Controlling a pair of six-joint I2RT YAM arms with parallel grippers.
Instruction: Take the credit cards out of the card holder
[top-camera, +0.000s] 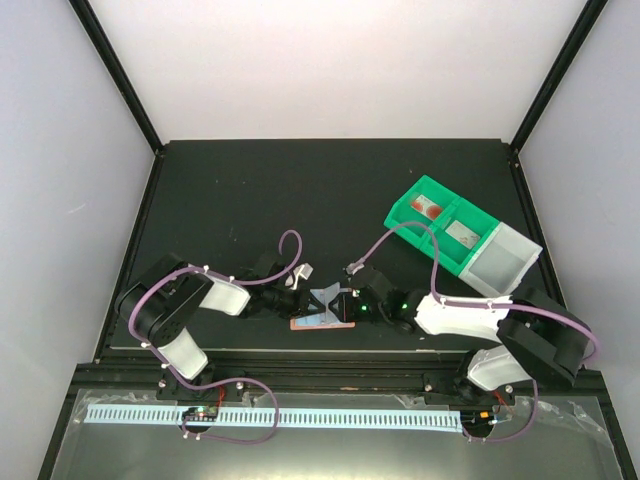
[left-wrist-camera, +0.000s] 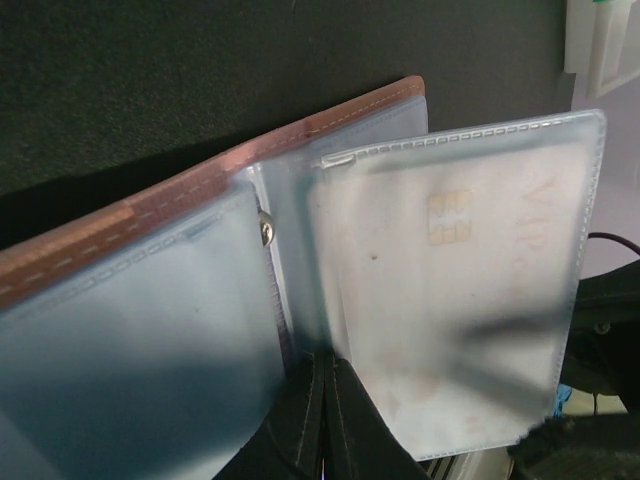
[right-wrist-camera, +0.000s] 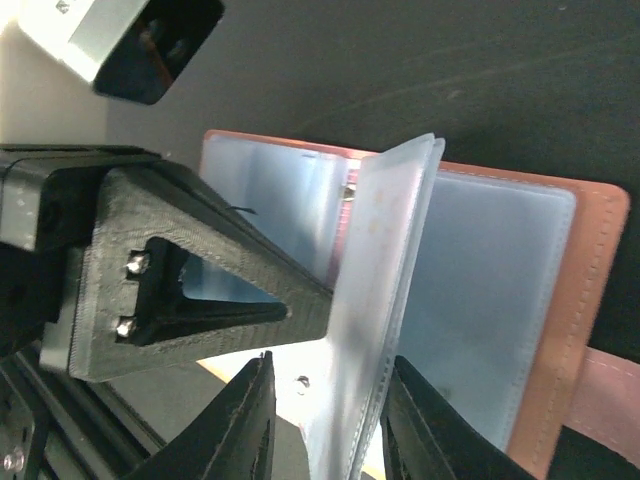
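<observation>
Salmon card holder (top-camera: 320, 323) lies open, long axis left-right; left hand (left-wrist-camera: 325, 410) pinches upright sleeve (left-wrist-camera: 450, 280), right hand (right-wrist-camera: 330, 385) released.

Faint gold letters (left-wrist-camera: 548, 200) reading "VIP" run sideways across a pale grey plastic credit card (left-wrist-camera: 470, 300). The left wrist view shows the card through a frosted clear plastic sleeve (left-wrist-camera: 592, 130) of the salmon-pink leather-like card holder (left-wrist-camera: 150, 215). Smaller gold lettering just beside the letters is too blurred to read. A gold chip-contact mark (left-wrist-camera: 450, 218) sits near the card's upper end.
</observation>
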